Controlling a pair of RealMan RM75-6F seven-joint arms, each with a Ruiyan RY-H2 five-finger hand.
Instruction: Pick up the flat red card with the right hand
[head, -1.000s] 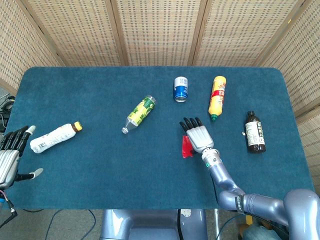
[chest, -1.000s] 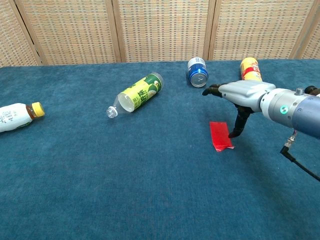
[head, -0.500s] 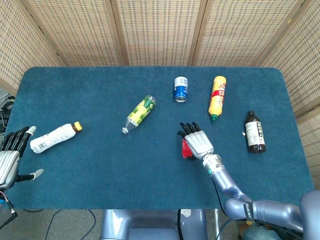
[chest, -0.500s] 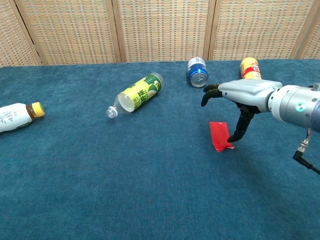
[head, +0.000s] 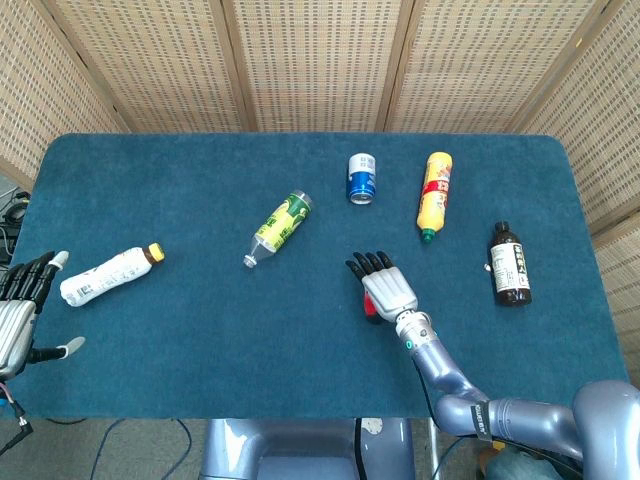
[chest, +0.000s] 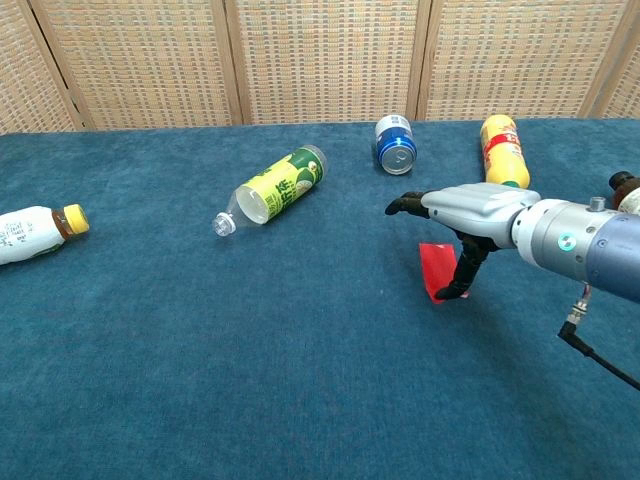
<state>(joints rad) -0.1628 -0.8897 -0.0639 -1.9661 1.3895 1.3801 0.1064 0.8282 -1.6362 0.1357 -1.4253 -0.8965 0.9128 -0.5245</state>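
The flat red card lies on the blue table cloth, right of centre. In the head view only a sliver of the red card shows beside my right hand. That right hand hovers palm-down over the card with its fingers spread forward and left. Its thumb points down and touches the card's near right edge. The card is not lifted. My left hand hovers open at the table's left edge, holding nothing.
A green-labelled clear bottle lies left of the card. A blue can and a yellow bottle lie behind it. A dark bottle lies to the right, and a white bottle lies near my left hand.
My right hand has slid left and toward me over the card, covering more of it; the thumb stays at the card's edge. The left hand has not moved.
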